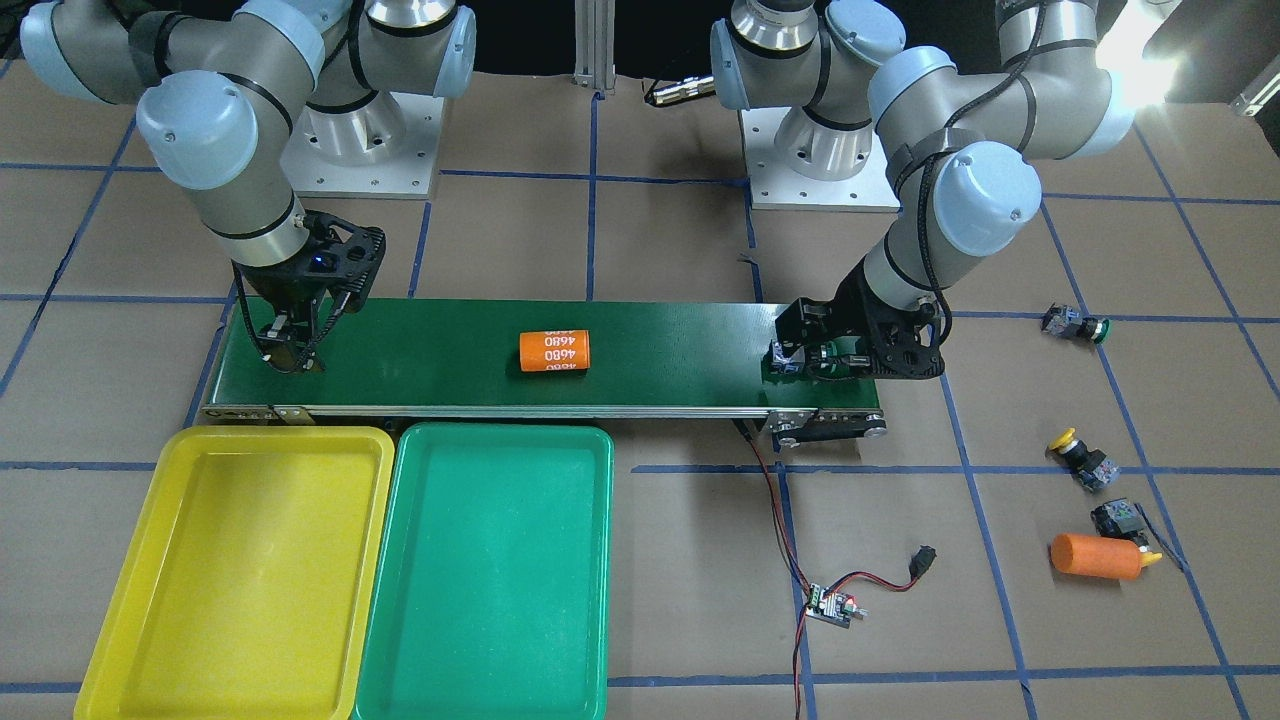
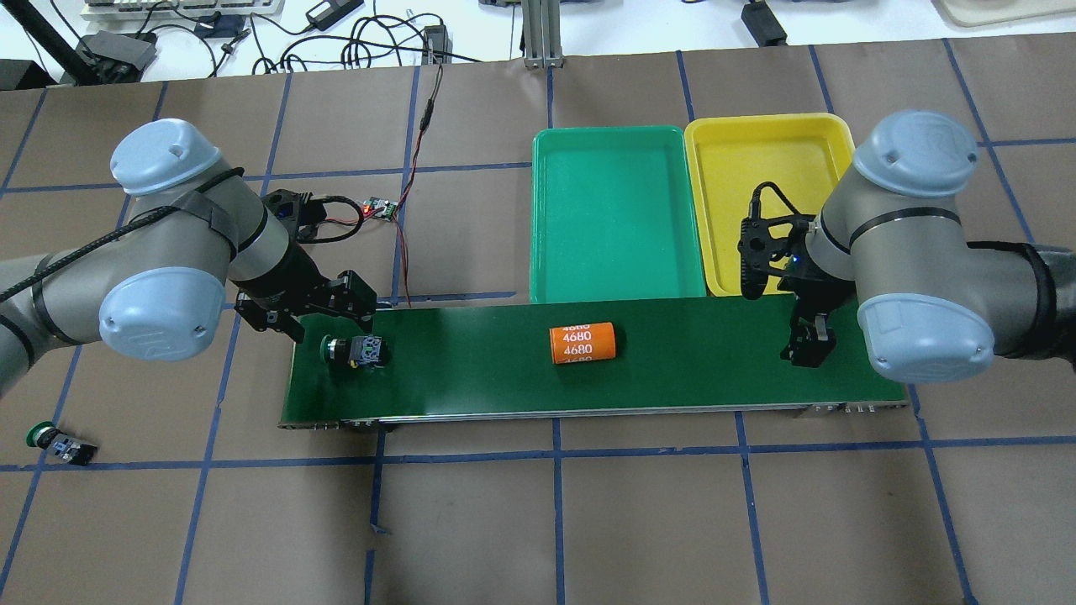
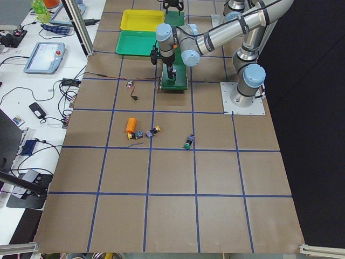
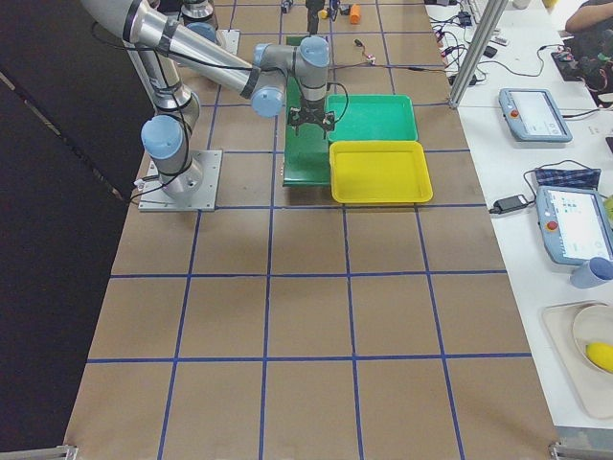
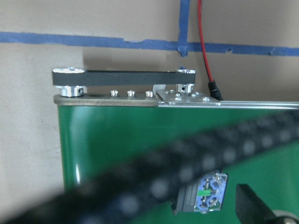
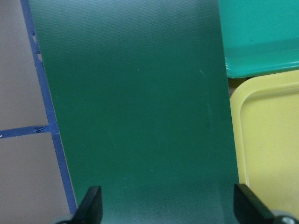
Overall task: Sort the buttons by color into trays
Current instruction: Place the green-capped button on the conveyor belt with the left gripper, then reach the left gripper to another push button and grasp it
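Robot's left pincer hangs over one end of the conveyor belt, jaws parted, gripping nothing. A green button lies on the belt just beneath, prob. set there to ride across. The right pincer, wide open & empty, hovers over the belt's opp. end beside the yellow tray and green tray, likely to sort arrivals. The other buttons lie on the worktop past the belt's first end.

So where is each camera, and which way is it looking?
Front-facing: across the table, facing the robot; both arms.
Overhead: behind the robot, looking down; both arms.
Exterior left: table's left end, looking along; left arm nearest.
Exterior right: opposite end; right arm nearest.
Left wrist: above conveyor belt's end; one fingertip.
Right wrist: above belt; two fingertips.
Front-facing and overhead share the orange cylinder.
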